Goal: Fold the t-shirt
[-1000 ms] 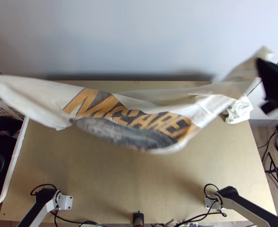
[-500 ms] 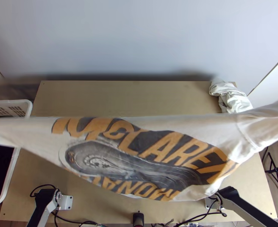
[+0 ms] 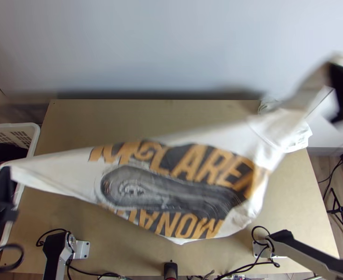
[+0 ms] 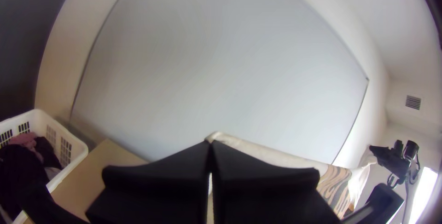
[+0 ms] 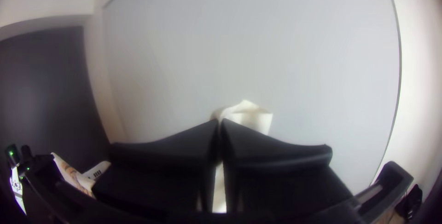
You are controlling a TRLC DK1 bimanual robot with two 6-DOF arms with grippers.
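In the top view my left gripper [image 3: 5, 177] is at the left edge, at one end of the white t-shirt [image 3: 68, 170]. My right gripper [image 3: 332, 77] is higher up at the right edge, blurred, at the shirt's other end. The shirt hangs stretched between them above the table, its printed part sagging in the middle. In the left wrist view my left gripper [image 4: 209, 148] is shut on a bit of the shirt [image 4: 267, 152]. My right gripper [image 5: 220, 127] pinches white cloth [image 5: 251, 116] in the right wrist view, its fingers together.
A white basket [image 3: 35, 135] with dark and pink clothes stands at the table's left. Another white cloth [image 3: 303, 140] lies at the back right corner of the wooden table [image 3: 171, 116]. Behind the table rises a pale wall.
Since half a second ago both grippers have come into the top view at its sides. The shirt's right end has swung up and away, its left end lower; a second ago the print hung higher and more bunched.
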